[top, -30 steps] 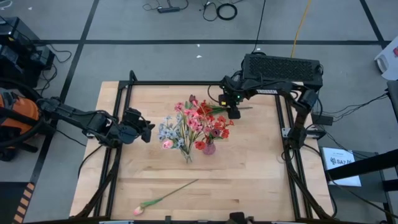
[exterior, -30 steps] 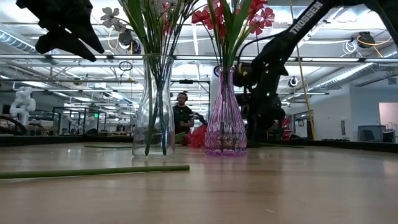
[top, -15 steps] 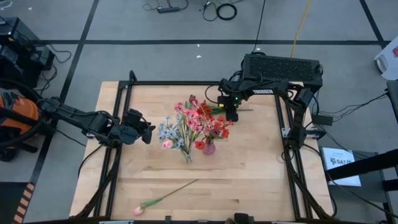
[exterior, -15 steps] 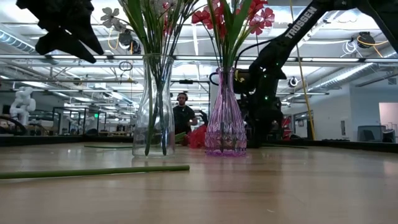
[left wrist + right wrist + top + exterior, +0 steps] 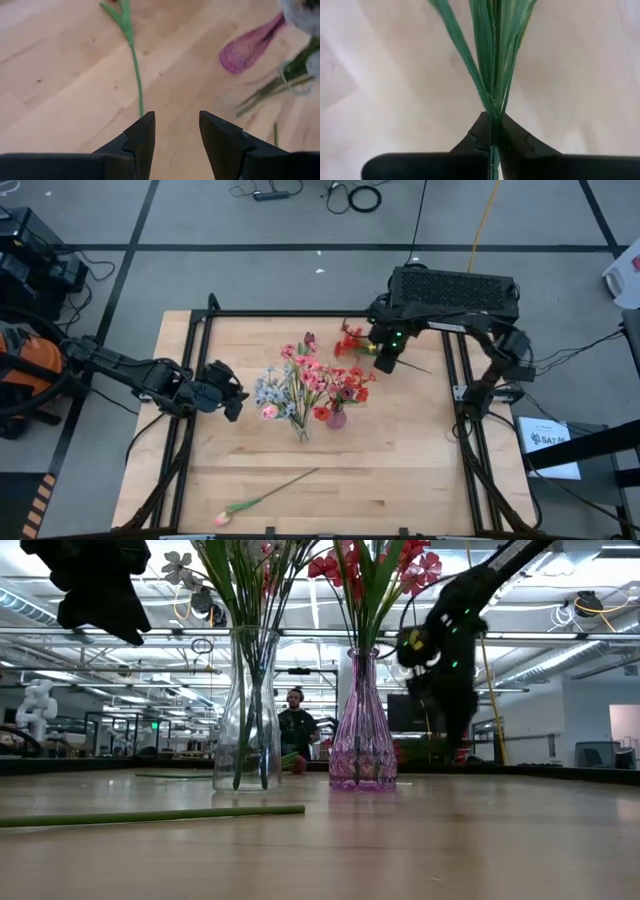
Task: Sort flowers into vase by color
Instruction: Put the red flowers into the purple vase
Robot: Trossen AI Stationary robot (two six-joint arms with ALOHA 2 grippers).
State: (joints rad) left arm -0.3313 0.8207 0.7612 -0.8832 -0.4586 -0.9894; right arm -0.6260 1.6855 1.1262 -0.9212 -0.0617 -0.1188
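Note:
A red flower spray [image 5: 350, 341] with a long green stem lies at the table's far right, with my right gripper [image 5: 387, 364] shut on the stem. The clear vase [image 5: 247, 710] holds pale blue and pink flowers [image 5: 272, 392]. To its right the pink vase [image 5: 362, 725] holds red flowers [image 5: 345, 383]. One pink flower [image 5: 262, 500] lies flat on the table near the front edge. My left gripper [image 5: 238, 393] hovers open left of the vases, with nothing between its fingers [image 5: 142, 137]. My right gripper pinches the red flower's green stem [image 5: 493, 112] between its two fingers, right where the long leaves fan out. The fingers come from above and lie across the stem. The blooms point toward the table's left and the bare stem end [image 5: 425, 369] toward its right. Whether the flower is clear of the table I cannot tell.
A black frame [image 5: 200, 350] runs round the table top. The pink flower's stem [image 5: 150, 815] crosses the near left of the table. Bare wood [image 5: 410, 470] lies at the near right. A person [image 5: 293, 725] is in the room beyond the far edge.
My right gripper has shut on the red flower's stem, risen, and moved a little toward the table's right edge. The red blooms have shifted with it, away from behind the vases.

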